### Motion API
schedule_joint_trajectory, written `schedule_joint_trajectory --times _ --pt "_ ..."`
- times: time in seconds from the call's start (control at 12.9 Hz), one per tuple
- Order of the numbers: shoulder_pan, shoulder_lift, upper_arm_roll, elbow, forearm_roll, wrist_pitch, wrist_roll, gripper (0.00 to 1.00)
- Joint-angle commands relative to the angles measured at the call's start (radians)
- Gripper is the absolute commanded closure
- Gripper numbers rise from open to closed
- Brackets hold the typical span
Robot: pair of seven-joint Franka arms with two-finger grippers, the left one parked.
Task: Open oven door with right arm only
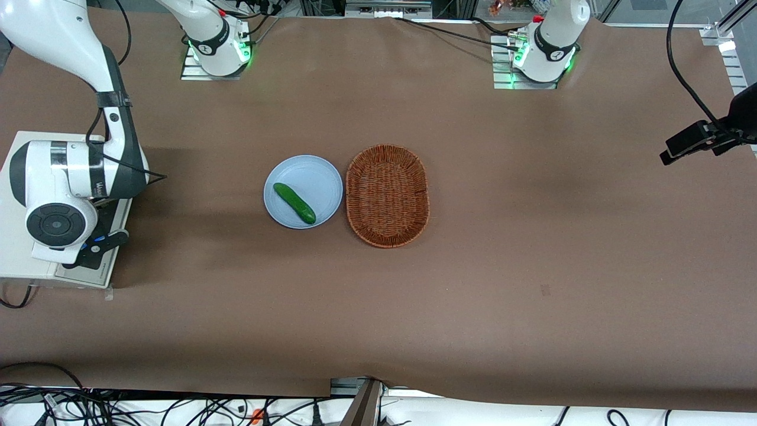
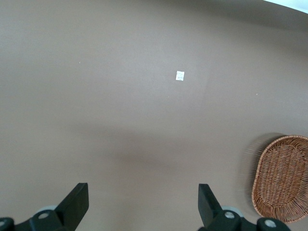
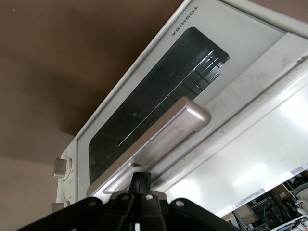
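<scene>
The right arm's black claw (image 3: 139, 185) sits at the silver bar handle (image 3: 159, 139) of the oven door, its fingers drawn narrow against the bar.

The brown-covered counter (image 1: 532, 236) carries the boxy cream-white toaster oven (image 1: 12, 177) at the working arm's end, under the white jointed right arm (image 1: 71, 171). Its cream-framed, dark-glass oven door (image 3: 154, 110) looks closed. Mid-counter, an oval woven wicker basket (image 1: 387, 195) lies beside a round blue plate (image 1: 310, 174) holding a green cucumber (image 1: 294, 203).

oven (image 1: 18, 260): cream-white, under right arm (image 1: 65, 177) | oven door (image 3: 144, 120): dark glass, silver handle, closed
</scene>
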Motion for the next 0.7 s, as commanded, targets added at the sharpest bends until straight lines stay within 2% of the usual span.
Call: schedule_joint_trajectory --times 0.0,0.23,0.62 --pt "-0.014 0.017 0.006 -0.013 0.000 0.042 -0.001 1.00" --pt "-0.013 0.032 0.006 -0.011 0.031 0.049 0.002 1.00" --pt "-0.005 0.063 0.009 -0.002 0.123 0.059 0.048 1.00"
